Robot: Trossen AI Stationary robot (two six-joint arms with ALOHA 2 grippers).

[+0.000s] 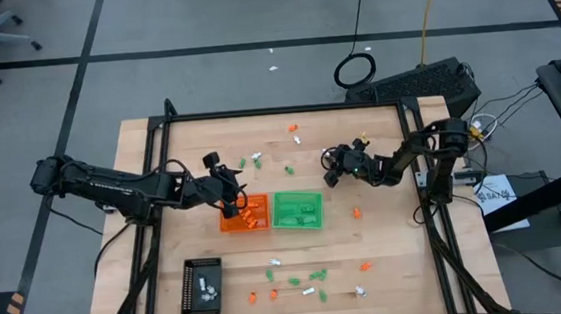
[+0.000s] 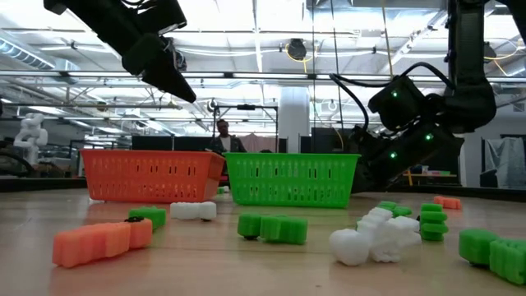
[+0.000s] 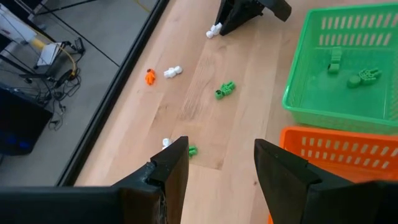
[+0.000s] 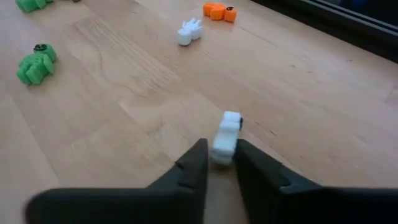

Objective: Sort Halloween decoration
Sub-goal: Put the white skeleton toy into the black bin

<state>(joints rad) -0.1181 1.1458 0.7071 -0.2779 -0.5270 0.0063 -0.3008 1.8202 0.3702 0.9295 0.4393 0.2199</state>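
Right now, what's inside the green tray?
The green tray holds a few small green trinkets, loose on its floor, seen from the left wrist. The low view shows only its mesh wall; part of the floor is cut off.

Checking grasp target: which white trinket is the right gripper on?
The white trinket between the right gripper fingers, near the table's far edge. The other white trinket lies loose farther off, beside an orange trinket.

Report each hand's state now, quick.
Left hand: open, holding nothing, above the orange tray.
Right hand: fingers closing on a white trinket on the table.
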